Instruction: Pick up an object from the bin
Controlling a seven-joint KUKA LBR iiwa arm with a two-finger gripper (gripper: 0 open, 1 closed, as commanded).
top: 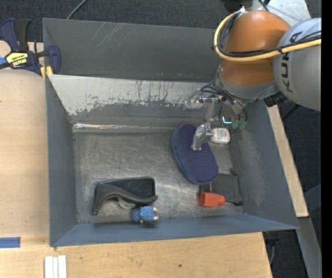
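Arm (pixel 300 51) w/ "KU" mark; end effector (pixel 203 136) over blue pad (pixel 194 158).

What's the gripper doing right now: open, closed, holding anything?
Gripper: cannot be told whether open or closed. It is at the far end of the blue pad, and no hold on it can be made out.

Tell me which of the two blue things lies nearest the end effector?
The large dark-blue oval pad, right of the bin's middle, with its upper end under the end effector. The small bright-blue piece lies apart by the near wall.
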